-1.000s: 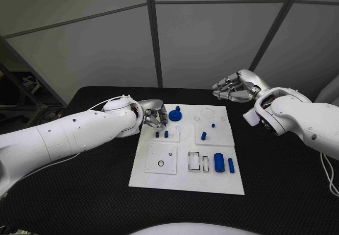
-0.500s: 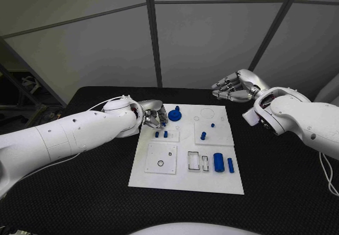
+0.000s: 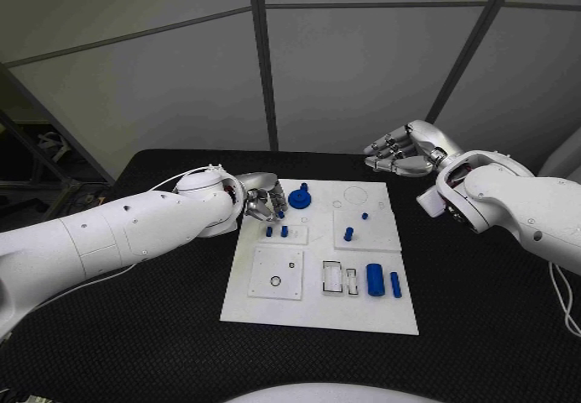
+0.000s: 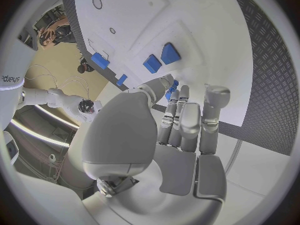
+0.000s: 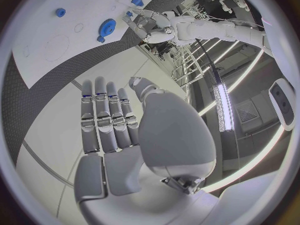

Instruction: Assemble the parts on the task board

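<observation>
The white task board (image 3: 321, 311) lies in the middle of the black table. My left hand (image 3: 259, 202) hovers over the board's far left part, beside the blue gear (image 3: 299, 198). It pinches a small blue piece (image 4: 171, 89) between thumb and fingers, just above two short blue pegs (image 3: 276, 229) standing in a raised plate. My right hand (image 3: 405, 149) hangs in the air beyond the board's far right corner, its fingers (image 5: 106, 120) side by side and holding nothing.
Two more blue pegs (image 3: 348, 234) stand on the right-hand plate. A thick blue cylinder (image 3: 375, 279) and a slim one (image 3: 396, 284) lie near the board's right edge, next to rectangular slots (image 3: 332, 276). Black table surface (image 3: 133, 336) surrounds the board.
My left hand has shifted only slightly over the two pegs, still pinching the small piece. The right hand has stayed where it was.
</observation>
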Controlling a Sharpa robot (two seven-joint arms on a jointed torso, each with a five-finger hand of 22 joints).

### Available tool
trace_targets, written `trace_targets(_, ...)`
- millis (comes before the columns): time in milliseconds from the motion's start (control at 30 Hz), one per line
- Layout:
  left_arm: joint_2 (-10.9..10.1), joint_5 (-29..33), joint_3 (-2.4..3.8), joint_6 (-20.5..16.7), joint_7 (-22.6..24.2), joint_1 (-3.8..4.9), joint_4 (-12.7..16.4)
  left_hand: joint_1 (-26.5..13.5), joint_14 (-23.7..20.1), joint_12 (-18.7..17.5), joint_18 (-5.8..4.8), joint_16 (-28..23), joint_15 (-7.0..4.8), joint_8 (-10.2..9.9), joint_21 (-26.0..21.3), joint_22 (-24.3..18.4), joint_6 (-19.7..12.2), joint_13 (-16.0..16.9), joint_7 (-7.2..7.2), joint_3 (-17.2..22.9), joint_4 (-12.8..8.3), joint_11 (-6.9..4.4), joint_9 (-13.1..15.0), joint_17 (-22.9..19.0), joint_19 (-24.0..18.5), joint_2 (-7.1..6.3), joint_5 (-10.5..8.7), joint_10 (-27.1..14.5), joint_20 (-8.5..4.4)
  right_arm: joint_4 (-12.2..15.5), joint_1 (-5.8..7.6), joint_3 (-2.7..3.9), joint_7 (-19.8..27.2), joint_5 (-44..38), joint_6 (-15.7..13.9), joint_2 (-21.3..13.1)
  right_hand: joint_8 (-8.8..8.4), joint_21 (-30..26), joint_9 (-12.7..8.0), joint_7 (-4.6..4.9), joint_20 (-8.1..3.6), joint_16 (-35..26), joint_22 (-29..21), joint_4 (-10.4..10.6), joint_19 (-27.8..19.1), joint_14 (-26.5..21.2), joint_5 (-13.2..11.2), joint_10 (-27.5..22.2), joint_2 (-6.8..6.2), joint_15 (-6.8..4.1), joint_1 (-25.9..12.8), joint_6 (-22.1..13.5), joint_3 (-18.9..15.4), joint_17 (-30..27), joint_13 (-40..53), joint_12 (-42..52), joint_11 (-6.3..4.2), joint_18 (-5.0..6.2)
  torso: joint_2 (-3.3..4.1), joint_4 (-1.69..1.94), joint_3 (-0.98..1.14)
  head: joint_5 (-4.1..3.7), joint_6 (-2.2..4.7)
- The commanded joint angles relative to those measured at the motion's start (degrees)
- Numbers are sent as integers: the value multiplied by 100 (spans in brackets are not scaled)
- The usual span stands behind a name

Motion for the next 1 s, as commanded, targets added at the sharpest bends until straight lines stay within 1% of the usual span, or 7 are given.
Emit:
trace_targets(33, -22, 11, 2, -69, -24, 6, 6, -17, -50, -35, 27, -45, 15, -36, -53, -17, -27, -2, -1, -30, -2, 8, 0, -34, -42, -20, -7, -32, -3, 0, 10, 3, -114, -300, 152, -11, 0, -25, 1, 9, 7, -33, -8, -36, 21, -24, 35, -43, 12, 0, 6, -25, 19, -9, -9, -27, 11, 59, -3, 0, -2, -4, 9)
trace_targets(167, -96, 11, 4, -139, -3, 6, 11, -14, -72, -44, 37, -62, 17, -41, -99, -48, -35, -2, -1, -35, -3, 12, 2, -89, -67, -21, -4, -46, -1, -19, 9, 2, -360, -900, 354, -29, 30, 76, 13, -24, -59, 95, 40, -171, 223, 247, -93, -118, 35, -78, 158, 23, 71, 28, -25, -64, -9, 82, -5, 0, -5, -11, 27)
trace_targets(300, -225, 52, 15, -326, 82, 6, 36, -15, -106, -52, 60, -84, 23, -5, -205, -115, 40, 3, 24, -41, 7, 17, 22, -156, -127, -5, 5, -52, 6, 2, -22, 2, -595, -1649, 535, -65, 92, 660, 35, -147, -368, 639, 361, -424, 929, 1215, -381, 5, 55, -354, 350, 169, 4, 291, -14, -12, -155, 86, -5, 4, -5, -20, 45)
trace_targets(467, -456, 271, 52, -722, 253, 6, 132, 51, -1226, -106, 271, -1175, 53, 128, -1362, -855, 340, -3, 110, 90, -38, 76, 43, -2417, -903, -15, 46, -159, 16, 94, -113, -24, -880, -2784, 625, -93, 87, 1445, 21, -253, -613, 1536, 899, -553, 1281, 1651, -473, 108, 76, -542, 334, 293, -69, 848, -22, -35, -275, 54, 0, -7, 0, -89, 78)
trace_targets(600, -676, 890, 67, -956, 405, 6, 247, -36, -1323, -78, 271, -1452, 54, 104, -1519, -943, 317, 5, 107, 11, -3, 68, 21, -2753, -987, -61, -43, -160, 32, 169, -199, -52, -1035, -3377, 601, -92, 26, 2039, -1, -272, -643, 2783, 1367, -562, 1234, 1554, -469, 58, 71, -556, 257, 312, 8, 1571, -13, -114, -258, 35, 4, -7, -5, -159, 87)
trace_targets(800, -1048, 3100, 73, -1520, 1133, 5, 573, -3, -1378, 100, 273, -1800, 34, 134, -1804, -1139, 403, 41, 138, -123, 25, 54, 28, -3003, -1034, 56, -49, 45, 26, 250, -315, -198, -1233, -4041, 581, -76, -51, 3847, -15, -214, -576, 5163, 3328, -540, 1754, 1690, -551, -159, -37, -503, 146, 197, 151, 3552, -20, -222, -197, -208, 7, 11, -9, -252, 101)
trace_targets(1000, -1256, 5348, 72, -1710, 2103, -3, 894, 33, -1393, 209, 271, -1897, 11, 159, -1875, -1185, 460, 59, 124, -133, 7, 19, 29, -3074, -1043, 124, -37, 179, 0, 249, -401, -264, -1324, -4289, 673, -43, -55, 4501, -16, -178, -528, 5976, 4067, -530, 1943, 1691, -705, -224, -76, -461, 112, 124, 201, 4230, -17, -228, -174, -307, 11, -3, -7, -282, 99)
